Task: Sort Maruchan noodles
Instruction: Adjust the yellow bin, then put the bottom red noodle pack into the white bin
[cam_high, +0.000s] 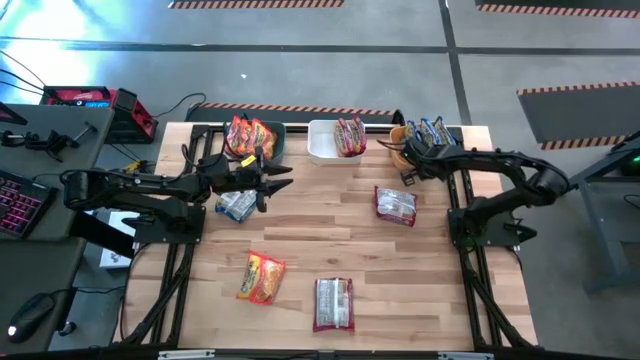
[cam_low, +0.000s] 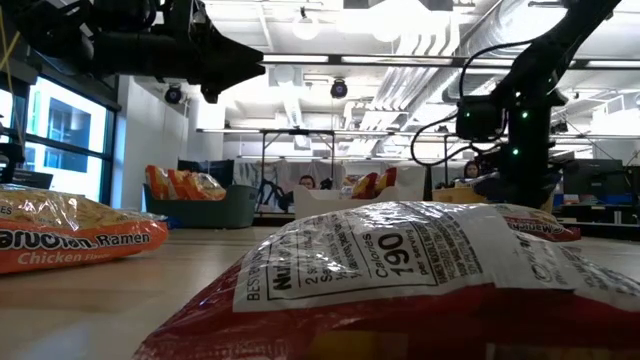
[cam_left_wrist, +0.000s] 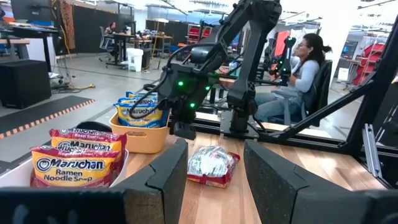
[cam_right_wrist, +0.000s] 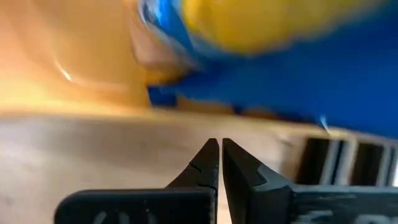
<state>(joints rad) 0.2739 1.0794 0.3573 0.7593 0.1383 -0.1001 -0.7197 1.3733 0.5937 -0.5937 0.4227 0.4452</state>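
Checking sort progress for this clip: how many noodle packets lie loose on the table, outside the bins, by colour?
Orange-red packet: 1
White-maroon packets: 2
Bluish-white packet: 1
Total loose on the table: 4

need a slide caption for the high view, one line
Left gripper open above a bluish-white packet; right gripper shut beside the orange bin.
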